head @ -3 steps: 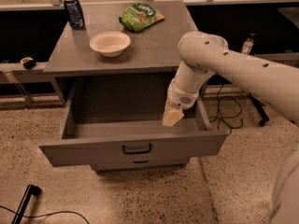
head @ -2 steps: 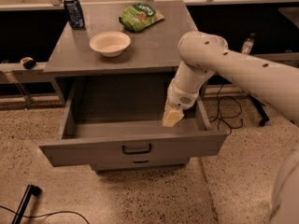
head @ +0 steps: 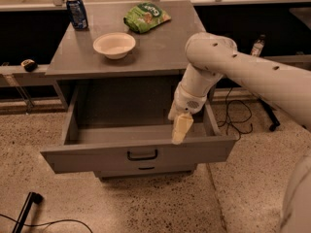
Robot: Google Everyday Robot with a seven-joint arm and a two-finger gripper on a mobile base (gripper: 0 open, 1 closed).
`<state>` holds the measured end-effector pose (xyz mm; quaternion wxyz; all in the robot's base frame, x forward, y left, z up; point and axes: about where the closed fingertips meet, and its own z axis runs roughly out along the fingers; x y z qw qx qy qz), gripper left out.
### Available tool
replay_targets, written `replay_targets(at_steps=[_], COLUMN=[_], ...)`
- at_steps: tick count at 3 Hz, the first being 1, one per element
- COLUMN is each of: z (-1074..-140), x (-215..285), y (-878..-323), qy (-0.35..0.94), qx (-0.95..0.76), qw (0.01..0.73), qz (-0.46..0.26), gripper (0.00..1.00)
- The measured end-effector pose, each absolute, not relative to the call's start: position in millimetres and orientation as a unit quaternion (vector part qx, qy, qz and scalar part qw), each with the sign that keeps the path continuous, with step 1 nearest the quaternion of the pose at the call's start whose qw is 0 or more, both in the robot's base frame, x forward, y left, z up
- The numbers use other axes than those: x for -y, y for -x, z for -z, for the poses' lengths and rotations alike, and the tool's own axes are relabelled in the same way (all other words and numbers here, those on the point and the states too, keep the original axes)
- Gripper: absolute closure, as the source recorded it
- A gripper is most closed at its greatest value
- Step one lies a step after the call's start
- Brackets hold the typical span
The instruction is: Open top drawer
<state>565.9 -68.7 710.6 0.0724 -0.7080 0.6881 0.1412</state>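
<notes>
The top drawer (head: 97,157) is pulled far out from under the grey cabinet top. Its tall flat grey front faces me, with a small black loop handle (head: 142,155) at the centre. Its deep grey box looks empty inside. My gripper (head: 180,128) hangs on the white arm (head: 233,67) over the right part of the drawer, its pale fingers pointing down just behind the front panel's top edge, to the right of the handle. It holds nothing that I can see.
On the cabinet top (head: 160,47) stand a white bowl (head: 114,44), a blue can (head: 77,12) and a green bag (head: 146,17). A lower drawer's handle (head: 146,168) shows under the open front. Cables (head: 238,115) lie at right; a black object (head: 26,210) lies at lower left.
</notes>
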Motion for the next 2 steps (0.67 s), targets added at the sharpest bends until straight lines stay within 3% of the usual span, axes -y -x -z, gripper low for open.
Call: replay_targets(at_steps=[2], z=[-710.6], x=[68.6], y=[-565.9], qy=[0.708], qx=[-0.688], qw=[0.072], qz=[-0.141], gripper=[0.0])
